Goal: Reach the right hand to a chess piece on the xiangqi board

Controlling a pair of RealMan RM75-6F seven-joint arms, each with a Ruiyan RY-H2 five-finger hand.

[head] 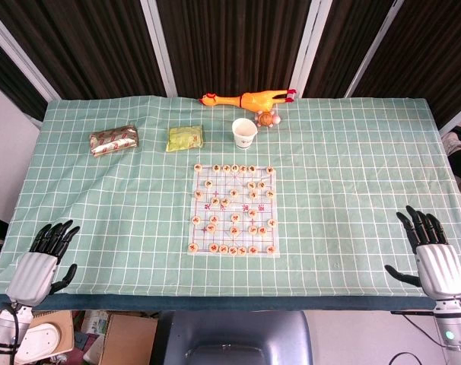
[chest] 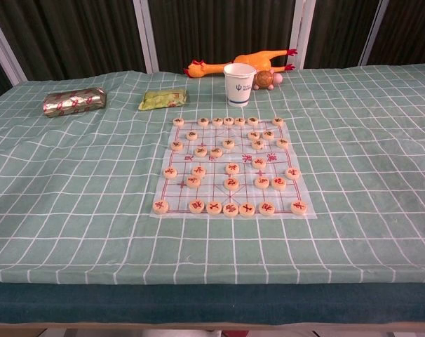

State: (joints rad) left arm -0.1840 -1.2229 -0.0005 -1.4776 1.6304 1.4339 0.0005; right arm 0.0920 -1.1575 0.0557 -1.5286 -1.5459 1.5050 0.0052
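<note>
Tablecloth (head: 352,167), green with a white grid, covers the table. We note the xiangqi board (chest: 230,163) at its centre, round chess pieces (chest: 231,184) scattered across it. Right hand (head: 432,251) hovers at the near right edge, well apart from the board, fingers spread, holding nothing. Left hand (head: 44,255) hovers likewise at the near left edge. Behind the board: rubber chicken (head: 249,99), foil packet (head: 114,140), green pouch (head: 185,138), paper cup (chest: 240,83).
</note>
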